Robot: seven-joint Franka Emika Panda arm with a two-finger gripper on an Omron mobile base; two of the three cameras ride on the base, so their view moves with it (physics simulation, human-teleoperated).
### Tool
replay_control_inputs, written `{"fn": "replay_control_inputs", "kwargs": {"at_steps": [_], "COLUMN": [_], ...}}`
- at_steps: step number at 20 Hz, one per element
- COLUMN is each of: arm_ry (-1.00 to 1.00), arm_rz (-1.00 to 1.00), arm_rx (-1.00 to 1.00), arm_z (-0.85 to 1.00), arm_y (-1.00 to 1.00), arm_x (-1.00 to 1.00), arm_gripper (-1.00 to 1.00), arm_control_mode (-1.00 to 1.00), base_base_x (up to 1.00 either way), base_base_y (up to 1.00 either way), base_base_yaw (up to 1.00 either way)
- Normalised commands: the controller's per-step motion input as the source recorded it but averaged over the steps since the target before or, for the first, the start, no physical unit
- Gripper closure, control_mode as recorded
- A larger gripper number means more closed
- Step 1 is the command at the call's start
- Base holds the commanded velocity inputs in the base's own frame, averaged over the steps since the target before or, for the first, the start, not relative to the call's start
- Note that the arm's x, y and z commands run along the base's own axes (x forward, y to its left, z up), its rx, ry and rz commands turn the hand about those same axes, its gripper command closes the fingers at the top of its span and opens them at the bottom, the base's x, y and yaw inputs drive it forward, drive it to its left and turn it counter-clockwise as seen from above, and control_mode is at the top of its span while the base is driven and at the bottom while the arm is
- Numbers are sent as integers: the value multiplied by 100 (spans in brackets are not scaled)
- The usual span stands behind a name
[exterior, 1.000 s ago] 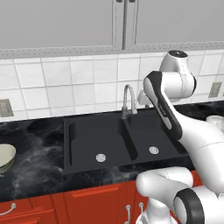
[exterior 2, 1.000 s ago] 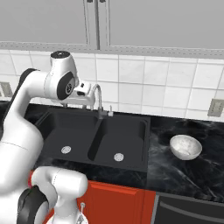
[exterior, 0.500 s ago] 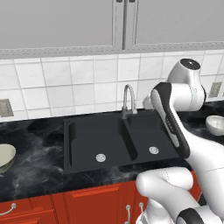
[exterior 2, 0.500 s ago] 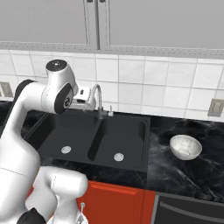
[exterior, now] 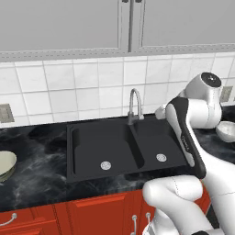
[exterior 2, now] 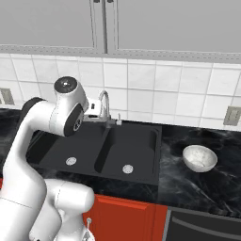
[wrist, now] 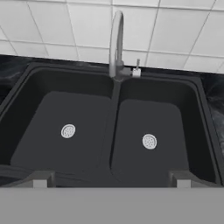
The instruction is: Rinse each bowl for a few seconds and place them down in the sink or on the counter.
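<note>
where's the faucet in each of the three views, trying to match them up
Left base view: faucet at centre, behind the divider of the sink.
Right base view: faucet left of centre, beside the arm's upper joint.
Hand view: faucet at top centre, rising against the tiles.
Shared landmark: the two round drains, one in each basin, in front of the faucet's base.

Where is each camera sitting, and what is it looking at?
Left base view: behind the arm on its left, looking down at the sink; arm at lower right, greenish bowl far left.
Right base view: behind on its right; arm at lower left, white bowl on the counter.
Hand view: on the hand, facing the faucet; open gripper at the bottom.
All three show the sink and faucet.
</note>
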Motion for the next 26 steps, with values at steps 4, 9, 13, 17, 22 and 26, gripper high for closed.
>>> {"fn": "replay_control_inputs", "kwargs": {"at_steps": [4, 9, 13, 17, 22, 26], "arm_ry": [-10, -11, -10, -10, -9, -9], "arm_rz": [8, 8, 9, 9, 8, 8], "arm_rx": [0, 0, 0, 0, 0, 1], "arm_z": [-8, -7, -9, -13, -15, -16], "arm_y": [-15, -17, -17, -15, -11, -12], "arm_x": [0, 0, 3, 4, 9, 13], "arm_gripper": [-100, -100, -100, -100, -100, -100], "arm_control_mode": [-100, -100, -100, -100, -100, -100], "base_base_x": [0, 0, 0, 0, 0, 0], "base_base_y": [0, 0, 0, 0, 0, 0], "base_base_yaw": [0, 0, 0, 0, 0, 0]}}
